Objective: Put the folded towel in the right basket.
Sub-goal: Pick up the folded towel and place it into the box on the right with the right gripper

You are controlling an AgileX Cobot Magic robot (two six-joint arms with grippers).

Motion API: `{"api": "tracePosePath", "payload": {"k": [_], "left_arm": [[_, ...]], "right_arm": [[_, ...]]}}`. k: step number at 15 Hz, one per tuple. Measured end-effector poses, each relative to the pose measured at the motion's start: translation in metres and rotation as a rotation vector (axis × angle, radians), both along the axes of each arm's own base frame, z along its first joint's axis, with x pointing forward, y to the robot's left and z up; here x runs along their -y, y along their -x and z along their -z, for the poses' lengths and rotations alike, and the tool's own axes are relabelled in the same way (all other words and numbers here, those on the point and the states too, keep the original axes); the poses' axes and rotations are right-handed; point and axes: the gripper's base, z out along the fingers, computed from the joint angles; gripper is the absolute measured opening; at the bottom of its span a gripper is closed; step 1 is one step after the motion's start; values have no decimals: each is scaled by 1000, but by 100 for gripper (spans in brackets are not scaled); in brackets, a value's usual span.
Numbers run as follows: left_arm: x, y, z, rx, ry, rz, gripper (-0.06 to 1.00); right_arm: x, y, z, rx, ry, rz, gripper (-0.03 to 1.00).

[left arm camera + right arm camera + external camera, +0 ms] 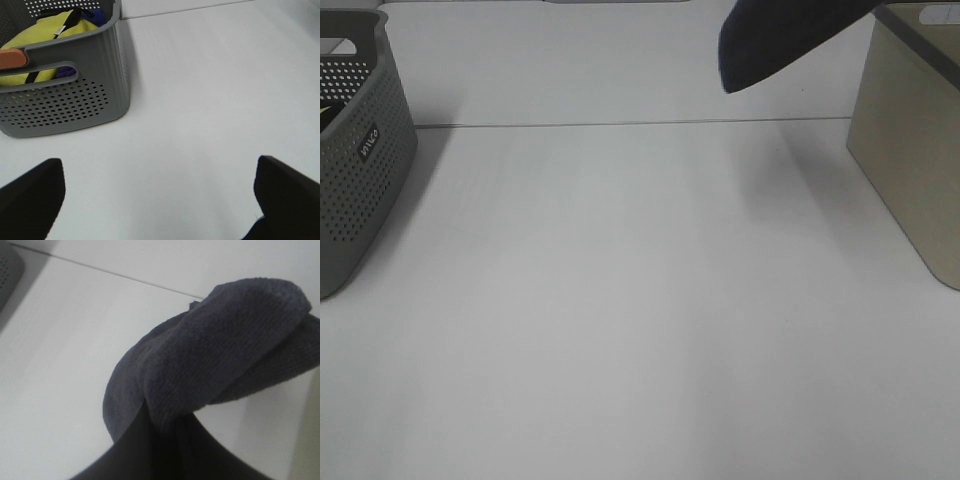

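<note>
- The right gripper (161,437) is hanging raised, clenching the folded towel (775,40) just beside the right basket (910,160).
- The left gripper (160,197) is hovering over the table (200,100), jaws wide apart, empty.

Soft, even light is washing over the white table (640,330) in all 3 views, leaving it pale, nearly featureless and slightly overexposed. The grey basket (360,150) is throwing a faint, blurry-edged shadow toward the table's middle. The beige basket (910,170) is doing likewise, so light is probably coming from overhead. The towel (225,350) is sitting very close to the right wrist camera and blurring softly. The left gripper (160,200) is showing its fingers (30,200) as black, detail-less shapes.
</note>
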Motion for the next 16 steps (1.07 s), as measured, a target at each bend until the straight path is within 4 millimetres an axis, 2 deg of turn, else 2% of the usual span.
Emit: {"api": "tracePosePath", "payload": {"k": [2,4,7,10,12,14,15,16], "left_arm": [[0,0,0,0,0,0,98],[0,0,0,0,0,0,98],[0,0,0,0,0,0,98],[0,0,0,0,0,0,98],[0,0,0,0,0,0,98],[0,0,0,0,0,0,98],[0,0,0,0,0,0,98],[0,0,0,0,0,0,98]], "right_arm": [[43,7,-15,7,11,110,6],[88,9,-19,-7,2,238,6],[151,14,-20,-16,-33,440,6],[201,21,-15,-27,-51,591,6],[207,12,-1,-60,-52,598,6],[211,-6,28,-133,-64,594,7],[213,-14,40,-164,-76,592,11],[215,-21,55,-201,-81,592,20]]}}
